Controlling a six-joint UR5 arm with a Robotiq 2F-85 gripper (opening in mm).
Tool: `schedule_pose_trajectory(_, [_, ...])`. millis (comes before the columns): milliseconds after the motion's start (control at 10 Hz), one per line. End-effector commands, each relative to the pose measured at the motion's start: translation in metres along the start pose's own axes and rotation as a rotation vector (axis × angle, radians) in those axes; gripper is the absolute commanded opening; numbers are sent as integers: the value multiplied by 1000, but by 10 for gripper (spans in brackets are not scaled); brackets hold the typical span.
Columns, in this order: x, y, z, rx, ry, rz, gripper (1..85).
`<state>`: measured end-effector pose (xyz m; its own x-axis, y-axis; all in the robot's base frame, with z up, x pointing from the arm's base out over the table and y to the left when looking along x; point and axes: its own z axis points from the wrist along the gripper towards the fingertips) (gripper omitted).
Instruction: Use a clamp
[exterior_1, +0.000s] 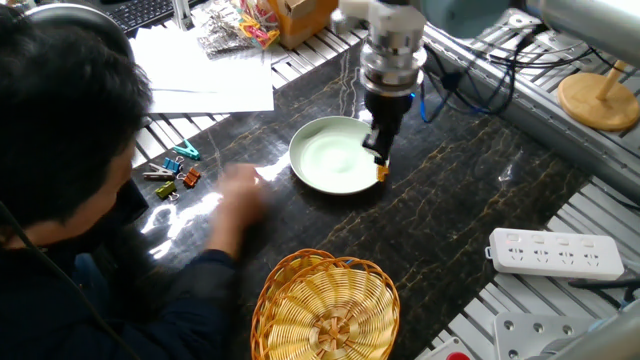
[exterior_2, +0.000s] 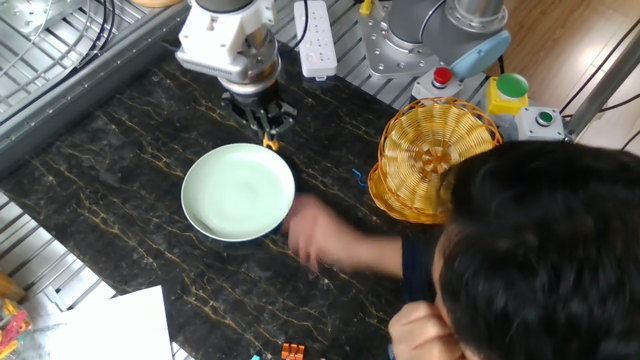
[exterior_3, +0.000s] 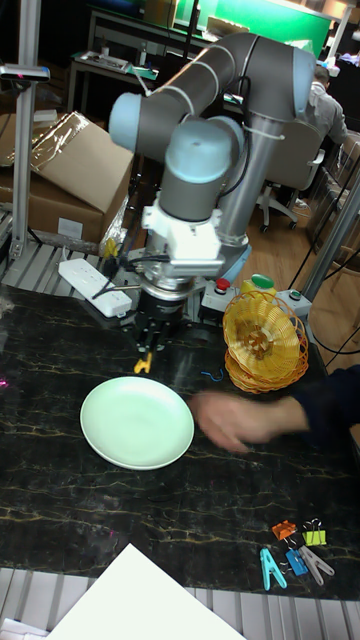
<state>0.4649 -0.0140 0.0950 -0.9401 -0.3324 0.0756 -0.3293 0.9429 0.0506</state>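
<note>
The clamp (exterior_1: 382, 173) is a tiny yellow-orange clip pinched at the tip of my gripper (exterior_1: 379, 160), which is shut on it. It hangs just off the rim of the pale green bowl (exterior_1: 333, 157), on the side away from the person. From the other side the clamp (exterior_2: 268, 143) shows below the gripper (exterior_2: 266, 128), right at the bowl's (exterior_2: 238, 192) far rim. In the tall view the clamp (exterior_3: 143, 362) dangles from the gripper (exterior_3: 147, 349) above the bowl's (exterior_3: 137, 423) back edge.
A person's blurred hand (exterior_1: 240, 197) reaches over the table toward the bowl, also hand (exterior_2: 325, 238). Small clips (exterior_1: 174, 176) lie clustered at the left. A wicker basket (exterior_1: 325, 310) stands in front, a power strip (exterior_1: 555, 254) at the right.
</note>
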Motion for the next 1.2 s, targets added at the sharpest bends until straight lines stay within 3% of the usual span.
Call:
schedule_pose_trajectory(0, [-42, 22, -21, 20, -25, 24, 10])
schedule_pose_trajectory(300, [-76, 24, -18, 76, -51, 25, 10])
schedule_pose_trajectory(500, [-87, 14, -24, 113, -37, -6, 10])
schedule_pose_trajectory(700, [-100, 6, -27, 108, -46, -29, 10])
schedule_pose_trajectory(900, [-108, -3, -20, 94, -57, -38, 10])
schedule_pose_trajectory(1000, [-117, 10, -15, 43, -85, -10, 10])
schedule_pose_trajectory(1100, [-127, 34, -15, -34, -115, 40, 10])
